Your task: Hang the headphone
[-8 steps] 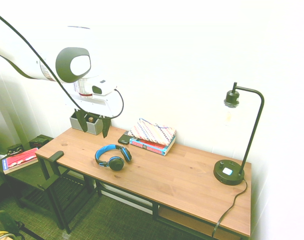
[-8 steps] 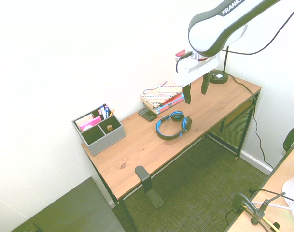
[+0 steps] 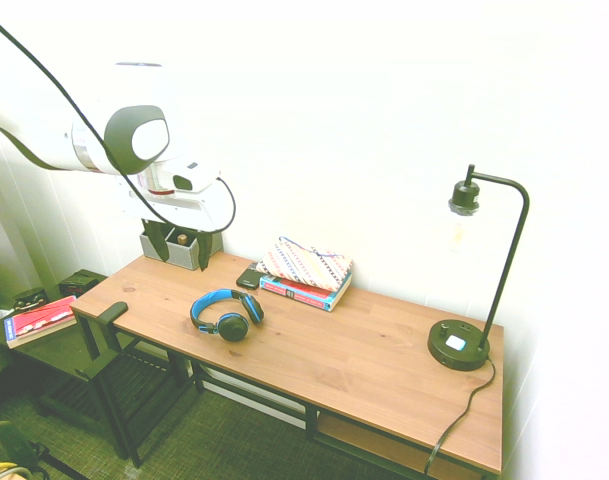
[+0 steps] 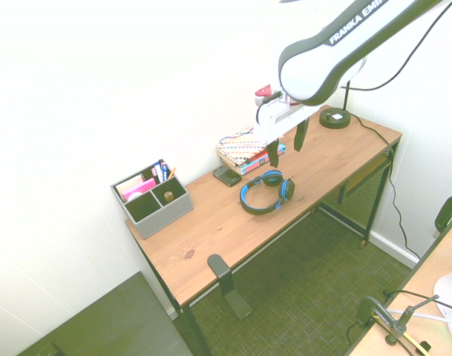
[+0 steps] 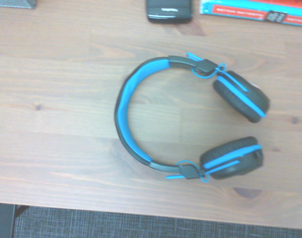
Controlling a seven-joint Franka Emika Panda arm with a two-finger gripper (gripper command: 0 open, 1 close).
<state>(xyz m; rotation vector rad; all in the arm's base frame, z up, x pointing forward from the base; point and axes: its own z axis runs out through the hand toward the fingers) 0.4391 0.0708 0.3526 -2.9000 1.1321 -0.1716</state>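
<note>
A long wooden desk (image 3: pixel 384 350) on a black metal frame is set against a white wall. A white robot arm is held above the desk's organiser end, and its gripper (image 3: pixel 180 246) is pointed straight down with the jaws spread wide and nothing between them.

At the far end of the desk, a black lamp (image 3: pixel 481 270) with a round base is placed near the back edge. A grey organiser (image 4: pixel 152 199) with compartments is set at the back corner of the opposite end. Near the middle of the back edge, a patterned pouch (image 3: pixel 306 263) is laid on a book (image 3: pixel 302 291), and a small dark phone (image 4: pixel 227 176) is seen just beside them. A black hook (image 4: pixel 223 276) is clamped to the front edge, toward the organiser end; it is judged the likely place for hanging.

The headphone (image 4: pixel 266 192) is laid flat toward the front edge, between the hook and the books, below the gripper and untouched. In the wrist view the headphone (image 5: pixel 190 124) is shown with its blue band curved open and both black ear cups close together.

It is judged light, with a stiff yet springy band; the padded cups are soft and may swivel. The band's top, midway between the cups, is judged the best hold, so the arch is kept free for the hook.
</note>
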